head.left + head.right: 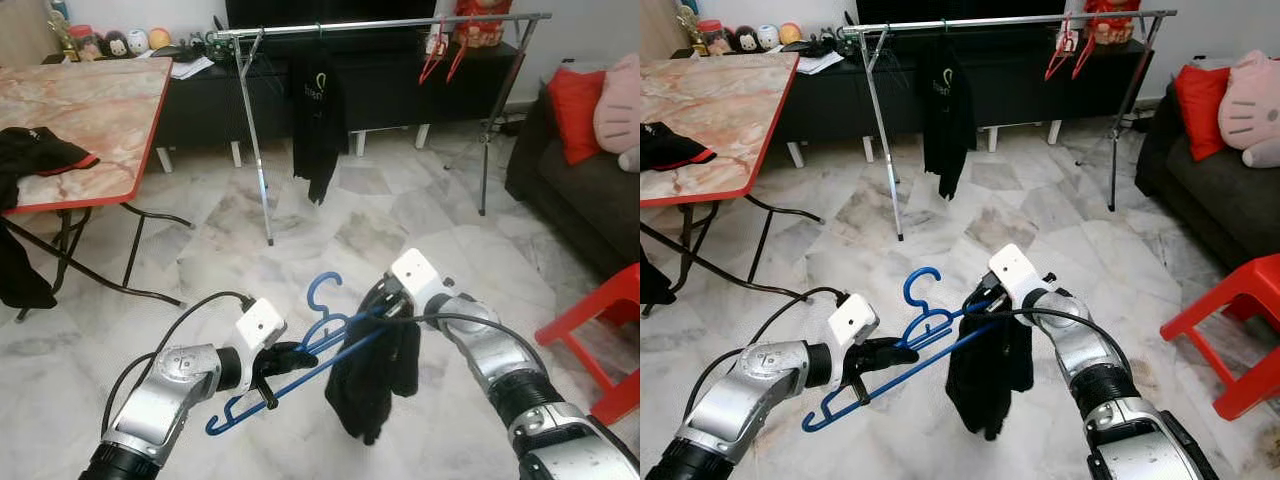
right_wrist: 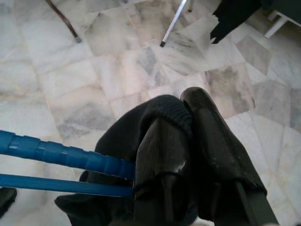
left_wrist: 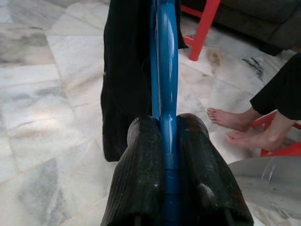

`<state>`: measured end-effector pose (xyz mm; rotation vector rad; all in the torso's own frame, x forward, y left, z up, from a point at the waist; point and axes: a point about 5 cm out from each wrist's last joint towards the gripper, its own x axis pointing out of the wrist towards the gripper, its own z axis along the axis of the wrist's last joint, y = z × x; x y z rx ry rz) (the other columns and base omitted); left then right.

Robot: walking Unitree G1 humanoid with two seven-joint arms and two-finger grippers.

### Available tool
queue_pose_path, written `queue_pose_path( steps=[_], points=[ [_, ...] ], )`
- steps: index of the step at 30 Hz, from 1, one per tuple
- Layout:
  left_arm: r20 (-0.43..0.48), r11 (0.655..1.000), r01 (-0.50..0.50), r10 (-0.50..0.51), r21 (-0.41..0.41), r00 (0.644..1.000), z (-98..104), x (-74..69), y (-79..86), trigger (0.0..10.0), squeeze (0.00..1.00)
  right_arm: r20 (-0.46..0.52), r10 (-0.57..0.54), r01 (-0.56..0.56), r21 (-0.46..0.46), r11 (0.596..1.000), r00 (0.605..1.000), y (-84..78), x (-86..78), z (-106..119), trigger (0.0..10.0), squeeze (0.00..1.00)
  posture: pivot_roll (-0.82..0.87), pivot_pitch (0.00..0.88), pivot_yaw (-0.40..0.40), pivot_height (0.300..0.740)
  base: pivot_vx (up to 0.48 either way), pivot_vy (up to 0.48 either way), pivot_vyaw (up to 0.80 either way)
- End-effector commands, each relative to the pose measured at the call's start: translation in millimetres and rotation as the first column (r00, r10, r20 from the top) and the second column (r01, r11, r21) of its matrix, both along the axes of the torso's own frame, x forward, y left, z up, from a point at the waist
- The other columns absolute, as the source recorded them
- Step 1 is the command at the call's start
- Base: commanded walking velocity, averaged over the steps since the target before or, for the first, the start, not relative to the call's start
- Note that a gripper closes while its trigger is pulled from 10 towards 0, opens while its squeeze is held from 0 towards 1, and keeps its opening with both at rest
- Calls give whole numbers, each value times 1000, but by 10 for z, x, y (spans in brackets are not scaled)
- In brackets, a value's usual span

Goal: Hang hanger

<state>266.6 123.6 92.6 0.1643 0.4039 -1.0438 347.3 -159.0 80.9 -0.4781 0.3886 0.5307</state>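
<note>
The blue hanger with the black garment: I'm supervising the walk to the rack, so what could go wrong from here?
1. The black garment hangs bunched at one end of the blue hanger, pinched by the right gripper; it could slide off if that grip loosens.
2. The left gripper clamps only the hanger's thin bar, so the hanger may twist.
3. The drying rack stands well ahead, and a person's bare feet are nearby on the floor; walking risks contact.

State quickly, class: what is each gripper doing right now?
Left gripper: shut on the blue hanger.
Right gripper: shut on the black garment.
</note>
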Motion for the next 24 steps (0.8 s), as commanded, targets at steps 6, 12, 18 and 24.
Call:
queue_pose_path(
  steps=[6, 12, 18, 24],
  points=[
    [-38, 992, 128, -129, -18, 991, 45, -114, -16, 10000, 0, 59, 131, -128, -43, 991, 990, 41, 24, 155, 10000, 0, -76, 0, -35, 740, 0, 0, 0],
    [-36, 988, 152, -153, -30, 988, 44, -129, -70, 10000, 0, 45, 250, -249, -37, 968, 967, 86, -25, 204, 10000, 0, -78, 0, -38, 740, 0, 0, 0],
    [-8, 995, 100, -100, 14, 995, -1, -58, -78, 10000, 0, 14, 346, -345, -24, 938, 938, 140, -108, 209, 10000, 0, -81, 0, -38, 740, 0, 0, 0],
    [66, 989, -98, 91, 110, 994, -80, 151, 0, 10000, 0, 12, 322, -322, -30, 946, 947, 129, -113, 201, 10000, 0, -84, 0, -39, 740, 0, 0, 0]
  ],
)
